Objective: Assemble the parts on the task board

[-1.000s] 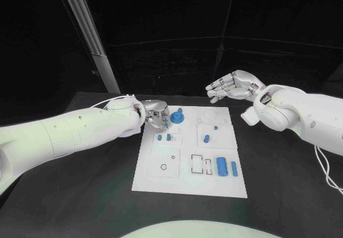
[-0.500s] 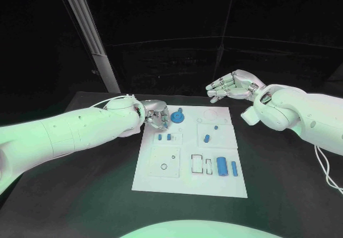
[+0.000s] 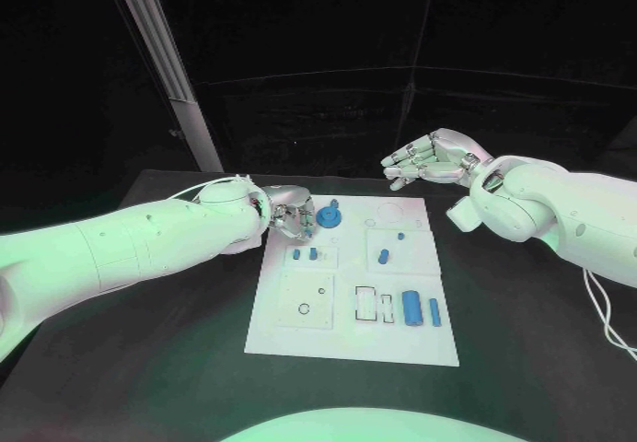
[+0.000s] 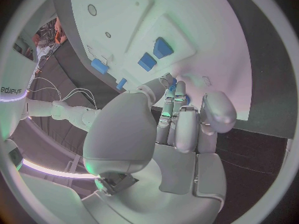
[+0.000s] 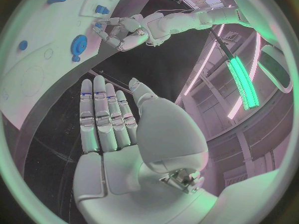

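I see my left hand (image 3: 287,214) at the white board's (image 3: 348,343) left edge, fingers curled in, touching it beside the round blue part (image 3: 328,217). My right hand (image 3: 432,158) floats behind the board, fingers spread, holding nothing

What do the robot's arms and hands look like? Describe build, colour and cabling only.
Both arms are smooth, rounded white shells, the left arm and right arm alike. Each ends in a silver metallic hand with jointed fingers: left hand, right hand. Thin white cables loop at the left wrist; another hangs by the right arm.
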`<action>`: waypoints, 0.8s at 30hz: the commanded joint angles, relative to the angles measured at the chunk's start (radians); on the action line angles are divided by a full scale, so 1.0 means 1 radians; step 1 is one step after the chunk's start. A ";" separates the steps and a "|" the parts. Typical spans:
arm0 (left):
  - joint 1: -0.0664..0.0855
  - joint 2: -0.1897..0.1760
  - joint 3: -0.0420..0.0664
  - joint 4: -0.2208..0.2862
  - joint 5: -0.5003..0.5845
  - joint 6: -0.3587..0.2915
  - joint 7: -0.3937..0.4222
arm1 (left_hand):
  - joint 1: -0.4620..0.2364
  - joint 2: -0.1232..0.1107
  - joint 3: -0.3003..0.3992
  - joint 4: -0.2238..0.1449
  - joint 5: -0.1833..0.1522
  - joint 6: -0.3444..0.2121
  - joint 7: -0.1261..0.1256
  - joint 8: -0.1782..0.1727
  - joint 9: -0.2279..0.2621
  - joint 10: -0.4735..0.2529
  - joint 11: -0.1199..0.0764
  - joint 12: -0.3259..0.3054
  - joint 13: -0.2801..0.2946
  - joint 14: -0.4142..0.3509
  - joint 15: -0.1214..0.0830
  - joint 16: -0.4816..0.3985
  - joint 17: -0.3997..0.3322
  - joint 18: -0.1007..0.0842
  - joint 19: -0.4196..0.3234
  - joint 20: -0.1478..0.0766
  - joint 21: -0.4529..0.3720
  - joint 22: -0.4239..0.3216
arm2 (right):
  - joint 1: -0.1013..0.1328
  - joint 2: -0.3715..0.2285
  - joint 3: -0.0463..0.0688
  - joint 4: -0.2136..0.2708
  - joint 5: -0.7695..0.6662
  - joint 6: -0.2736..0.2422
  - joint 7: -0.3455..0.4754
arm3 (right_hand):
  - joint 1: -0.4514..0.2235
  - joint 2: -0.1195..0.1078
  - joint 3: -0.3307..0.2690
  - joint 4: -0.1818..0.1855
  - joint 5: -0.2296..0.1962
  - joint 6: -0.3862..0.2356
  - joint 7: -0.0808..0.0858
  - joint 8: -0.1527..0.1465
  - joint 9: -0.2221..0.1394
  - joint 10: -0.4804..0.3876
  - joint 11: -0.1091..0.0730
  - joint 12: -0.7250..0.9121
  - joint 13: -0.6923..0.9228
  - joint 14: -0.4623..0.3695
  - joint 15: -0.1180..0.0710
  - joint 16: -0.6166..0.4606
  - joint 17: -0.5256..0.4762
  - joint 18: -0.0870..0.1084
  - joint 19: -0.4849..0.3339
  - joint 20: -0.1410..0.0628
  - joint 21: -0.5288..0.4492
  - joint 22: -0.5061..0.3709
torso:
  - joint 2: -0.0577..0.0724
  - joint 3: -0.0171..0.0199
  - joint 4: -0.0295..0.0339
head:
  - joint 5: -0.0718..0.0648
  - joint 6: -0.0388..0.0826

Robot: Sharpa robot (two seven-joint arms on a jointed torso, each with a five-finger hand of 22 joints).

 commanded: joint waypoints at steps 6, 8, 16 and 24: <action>-0.001 0.006 -0.001 0.001 -0.006 0.008 0.013 | -0.014 -0.003 0.001 -0.003 0.001 0.011 -0.005 -0.006 -0.002 0.022 -0.009 0.002 0.007 0.021 -0.011 -0.005 -0.004 -0.012 0.003 -0.003 -0.004 0.003 | 0.002 0.001 0.001 0.000 0.001 0.005 0.011 | -0.006 0.000 0.003 0.000 0.003 -0.009 0.001 -0.001 0.000 -0.004 0.000 -0.006 0.000 -0.007 0.002 -0.002 -0.001 0.005 -0.002 0.006 -0.004 -0.001 | 0.000 0.0001 0.0001 | -0.001 -0.001; -0.001 0.007 -0.001 0.001 -0.006 0.013 0.011 | -0.015 -0.004 0.000 -0.003 0.001 0.010 -0.005 -0.006 -0.002 0.022 -0.009 0.003 0.007 0.021 -0.012 -0.005 -0.005 -0.012 0.003 -0.003 -0.005 0.003 | 0.002 0.001 0.001 0.000 0.001 0.005 0.011 | -0.006 0.000 0.003 0.000 0.003 -0.009 0.001 -0.001 0.000 -0.004 0.000 -0.006 0.000 -0.007 0.002 -0.002 -0.001 0.005 -0.002 0.006 -0.004 -0.001 | 0.000 0.0002 -0.0002 | -0.001 -0.001; -0.001 0.010 -0.001 0.001 -0.006 0.044 -0.002 | -0.023 -0.009 -0.007 -0.002 0.001 0.006 -0.005 -0.010 -0.004 0.012 -0.008 0.002 0.009 0.017 -0.012 -0.010 -0.016 -0.011 -0.001 -0.005 -0.012 -0.003 | 0.002 0.002 0.001 -0.001 0.001 0.006 0.011 | -0.006 0.000 0.003 0.000 0.003 -0.009 0.001 -0.001 0.000 -0.004 0.000 -0.006 0.000 -0.007 0.002 -0.002 -0.001 0.005 -0.002 0.006 -0.004 -0.001 | 0.000 0.0000 0.0007 | -0.001 -0.002; -0.001 0.011 -0.001 0.000 -0.006 0.047 -0.007 | -0.025 -0.012 -0.011 -0.003 0.000 0.001 -0.004 -0.013 -0.006 0.006 -0.007 0.004 0.012 0.016 -0.011 -0.011 -0.018 -0.011 -0.003 -0.005 -0.015 -0.005 | 0.002 0.003 0.001 -0.002 0.001 0.007 0.011 | -0.006 0.000 0.003 0.000 0.003 -0.009 0.001 -0.001 0.000 -0.004 0.000 -0.006 0.000 -0.007 0.002 -0.002 -0.001 0.005 -0.002 0.006 -0.004 -0.001 | 0.000 -0.0003 0.0002 | -0.001 -0.002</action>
